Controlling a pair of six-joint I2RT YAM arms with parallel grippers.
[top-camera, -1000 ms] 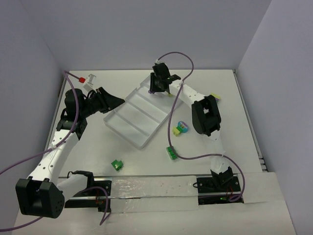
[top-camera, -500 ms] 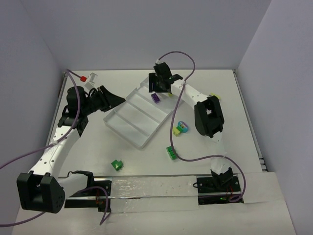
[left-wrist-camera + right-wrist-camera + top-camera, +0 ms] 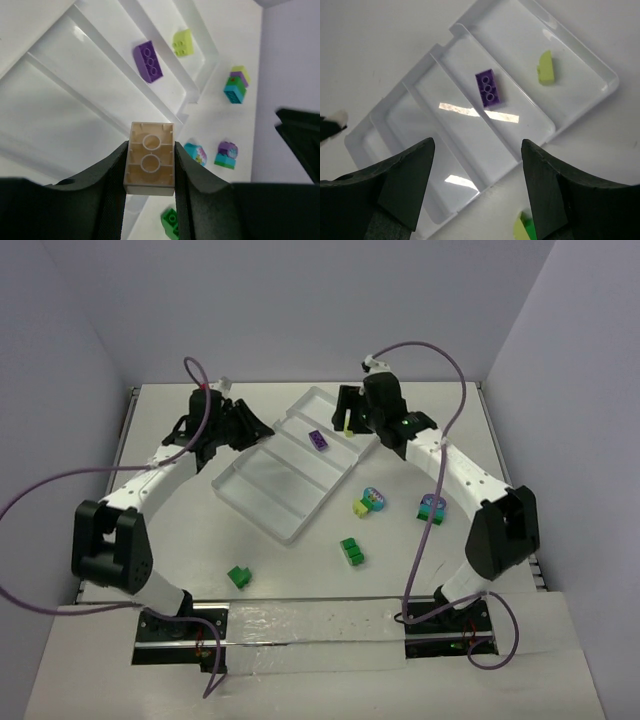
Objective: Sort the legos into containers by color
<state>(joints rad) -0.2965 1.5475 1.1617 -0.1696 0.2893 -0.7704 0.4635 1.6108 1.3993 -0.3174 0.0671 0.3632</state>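
The left hand [image 3: 149,167] was closed on a peach brick [image 3: 149,157]. The studs of the brick faced the wrist camera, and one finger pressed on each long side.

In my judgement, the step in hand was to put this brick into a compartment of its own. To do it well, the hand should go down over one of the three empty compartments [image 3: 60,85], which lay under it and a little to its side. It should come low before the fingers part, so that the brick does not jump over a dividing wall. It should not release farther on. Just beyond the hand, in the next compartment of the tray [image 3: 192,102], lay the purple brick [image 3: 148,61]. One compartment farther lay the yellow-green brick [image 3: 183,42]. Past the tray, on the desk [image 3: 230,30], lay a mixed clump [image 3: 236,86]. A green brick [image 3: 170,222] lay on the desk well away from the hand.

In the top view the left arm [image 3: 150,475] reached far forward from its base, bent at the elbow. Its hand was at the left side of the tray and pointed across it. Opposite to it, the right hand [image 3: 477,175] hung above the far end of the tray. Its fingers were wide apart, with nothing between them. The two hands were near, so the left one should descend straight down and not lean toward the other.
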